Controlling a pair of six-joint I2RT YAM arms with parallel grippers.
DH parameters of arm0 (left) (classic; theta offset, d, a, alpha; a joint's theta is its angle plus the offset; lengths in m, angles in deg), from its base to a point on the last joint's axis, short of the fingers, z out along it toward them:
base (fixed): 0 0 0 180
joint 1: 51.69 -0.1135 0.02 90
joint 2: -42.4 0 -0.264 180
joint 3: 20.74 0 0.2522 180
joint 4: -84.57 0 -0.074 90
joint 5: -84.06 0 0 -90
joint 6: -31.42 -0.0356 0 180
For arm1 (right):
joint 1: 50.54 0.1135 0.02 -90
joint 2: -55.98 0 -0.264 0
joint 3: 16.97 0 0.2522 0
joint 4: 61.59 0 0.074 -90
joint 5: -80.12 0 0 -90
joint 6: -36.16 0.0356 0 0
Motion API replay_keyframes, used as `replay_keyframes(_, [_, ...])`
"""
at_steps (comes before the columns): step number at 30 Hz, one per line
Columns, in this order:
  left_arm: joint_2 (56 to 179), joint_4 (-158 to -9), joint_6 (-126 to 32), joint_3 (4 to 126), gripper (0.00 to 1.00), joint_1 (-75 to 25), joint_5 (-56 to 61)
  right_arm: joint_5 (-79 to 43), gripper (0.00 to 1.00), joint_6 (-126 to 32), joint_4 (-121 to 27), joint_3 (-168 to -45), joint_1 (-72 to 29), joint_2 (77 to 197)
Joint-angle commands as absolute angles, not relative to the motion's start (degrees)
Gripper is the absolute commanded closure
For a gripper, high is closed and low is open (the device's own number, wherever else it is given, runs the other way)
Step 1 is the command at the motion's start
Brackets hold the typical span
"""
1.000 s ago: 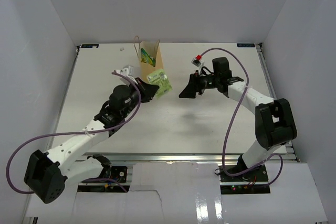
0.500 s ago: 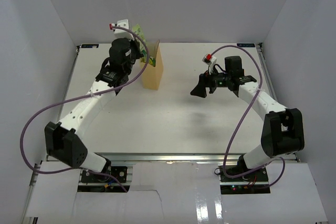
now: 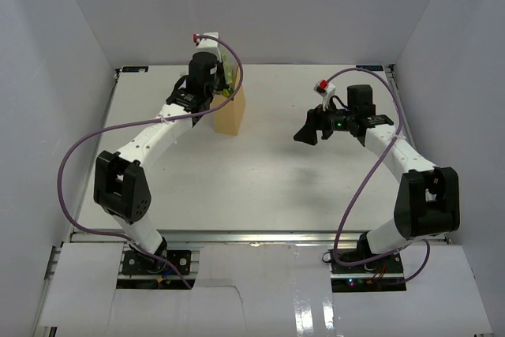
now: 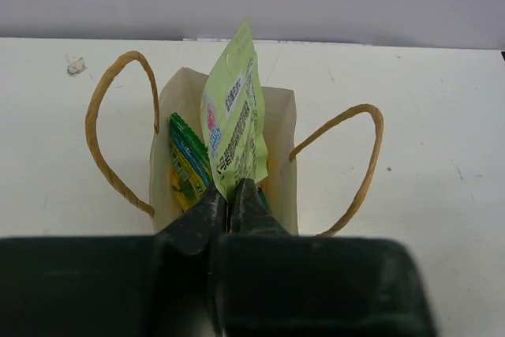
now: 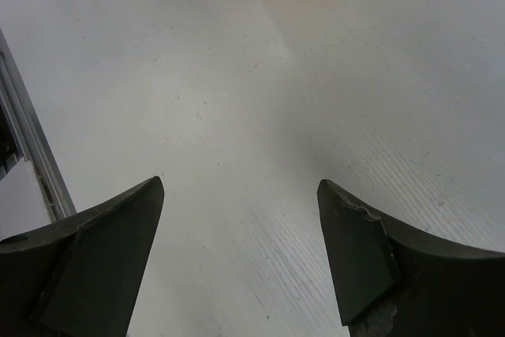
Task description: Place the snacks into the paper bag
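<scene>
Glossy foil packet (image 4: 235, 128) — tan kraft bag (image 4: 278, 128)

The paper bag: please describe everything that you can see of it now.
The paper bag is small, made of tan kraft paper, and stands upright with its mouth open on the white table. Two thin loop handles splay out to either side. A dark green and yellow packet stands inside against one wall. The left pincer, shut on a light-green packet, holds it at the mouth; whether that packet touches the bag is unclear.
</scene>
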State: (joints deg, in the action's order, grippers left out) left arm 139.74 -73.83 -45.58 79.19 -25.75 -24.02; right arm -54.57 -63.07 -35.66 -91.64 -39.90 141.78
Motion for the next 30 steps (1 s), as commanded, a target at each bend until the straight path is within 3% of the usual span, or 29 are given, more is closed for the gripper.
replay_keyframes(1, [139.26,-73.76,-46.27,81.70,0.81,-25.93,-20.98,-54.62,0.15,-63.50,-35.87,-91.11,-40.61,139.57])
replay_keyframes(5, [139.00,-72.79,-44.78,83.89,0.17,-25.93,-13.16,-54.00,0.15,-64.82,-35.35,-91.12,-41.13,138.77])
replay_keyframes(6, [138.73,-72.62,-44.52,84.94,0.14,-25.93,-11.23,-53.74,0.15,-65.26,-34.74,-91.20,-41.13,138.25])
replay_keyframes(14, [126.71,-71.82,-43.99,82.60,0.11,-25.93,-12.53,-50.22,0.13,-71.14,-29.55,-92.78,-43.41,134.48])
replay_keyframes(17, [116.79,-73.84,-42.85,74.08,0.06,-25.93,-12.35,-47.59,0.10,-72.99,-27.61,-93.84,-45.09,132.19])
replay_keyframes(18, [113.97,-74.37,-42.50,69.01,0.05,-25.93,-11.48,-46.63,0.02,-73.43,-27.00,-94.27,-45.61,131.49])
replay_keyframes(19, [108.55,-74.81,-42.14,66.44,0.05,-25.93,-11.04,-44.79,0.02,-73.61,-27.00,-94.28,-46.57,130.78])
replay_keyframes(21, [103.42,-74.82,-39.95,59.34,0.04,-26.02,-10.68,-42.50,0.10,-74.31,-27.00,-94.10,-47.72,128.58])
replay_keyframes(30, [79.33,-67.61,-32.04,39.27,0.02,-26.02,-8.58,-33.44,0.10,-69.40,-23.92,-95.68,-49.57,122.96])
